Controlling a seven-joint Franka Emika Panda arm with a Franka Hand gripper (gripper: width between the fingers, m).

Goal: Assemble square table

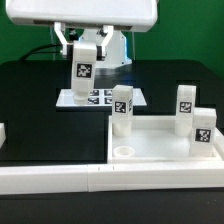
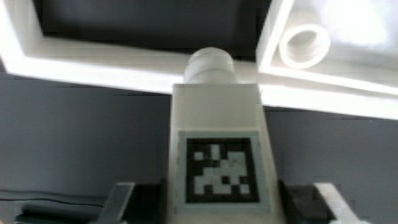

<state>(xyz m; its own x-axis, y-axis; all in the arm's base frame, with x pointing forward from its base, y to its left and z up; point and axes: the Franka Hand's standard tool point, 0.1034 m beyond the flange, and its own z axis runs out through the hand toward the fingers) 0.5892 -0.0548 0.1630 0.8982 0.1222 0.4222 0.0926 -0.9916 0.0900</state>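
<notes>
One white leg (image 1: pixel 84 66) sits pinched in my gripper (image 2: pixel 221 205), long way pointing out from the fingers, up in front of the marker board (image 1: pixel 100 97), and the tabletop's (image 1: pixel 160 145) empty corner hole (image 2: pixel 304 43) lies just ahead.

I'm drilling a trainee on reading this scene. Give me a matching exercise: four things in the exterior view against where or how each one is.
Things
1. leftmost leg
2. rightmost leg
3. marker board
4. round socket

Places or states
a. flat on the dark table, behind the square top
b. empty, at the square top's near corner
c. clamped between the jaws, lifted off the table
d. upright on the square top

Pairs: 1-c; 2-d; 3-a; 4-b
</notes>
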